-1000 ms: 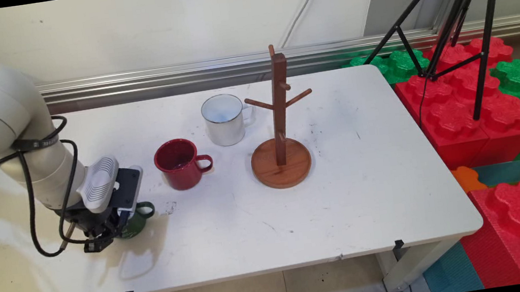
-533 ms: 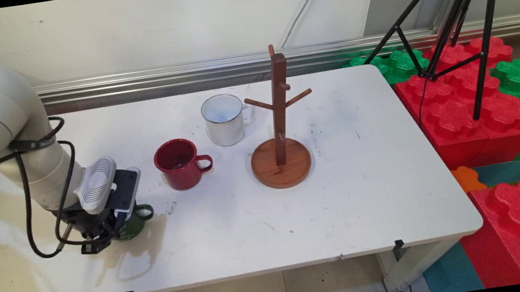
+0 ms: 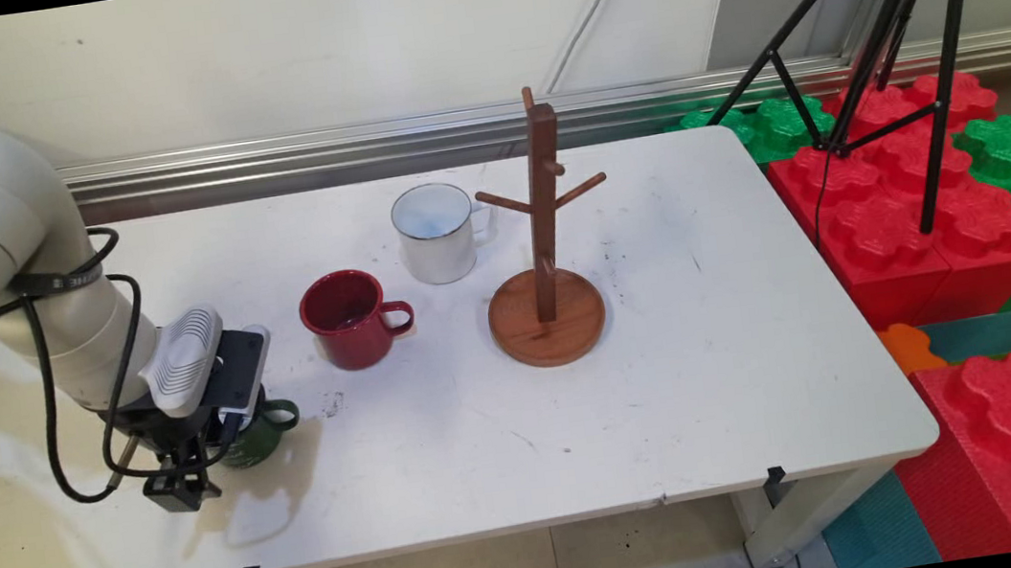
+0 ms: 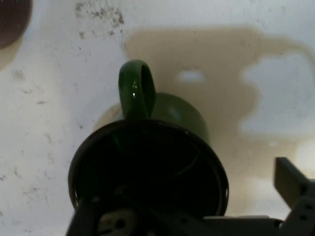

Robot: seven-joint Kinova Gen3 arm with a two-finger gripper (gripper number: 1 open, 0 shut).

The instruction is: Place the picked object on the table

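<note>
1. Directly under the gripper [image 3: 194, 477], in the main view, a green mug [image 3: 265, 431] stands upright on the white table [image 3: 672, 379]; the hand hangs low over the mug's rim, and the mug's handle sticks out on the side away from the arm; the mug's base looks to rest on the table, so nothing is lifted; beyond the gripper, further from the arm, a red mug [image 3: 346, 321] stands well apart, then a white enamel mug [image 3: 434, 233], and furthest off a wooden mug tree [image 3: 549, 308] whose pegs are all bare; all three mugs stand on the table and none hangs on the tree; no brand or label on the mugs or the tree can be read, and the lettering on the strap around the arm's cables is too small to make out.

2. Close below the gripper [image 4: 192, 216], in the hand view, the green mug [image 4: 167, 110] fills the middle, with its dark mouth nearest the camera and its handle [image 4: 137, 88] pointing away from the hand; one finger [image 4: 290, 182] stands clear of the mug's wall with bare table between them, so the jaws appear spread and grip nothing, though the other finger is lost in the dark at the bottom edge; the dark shape in the far corner is probably the red mug; no writing shows.
</note>
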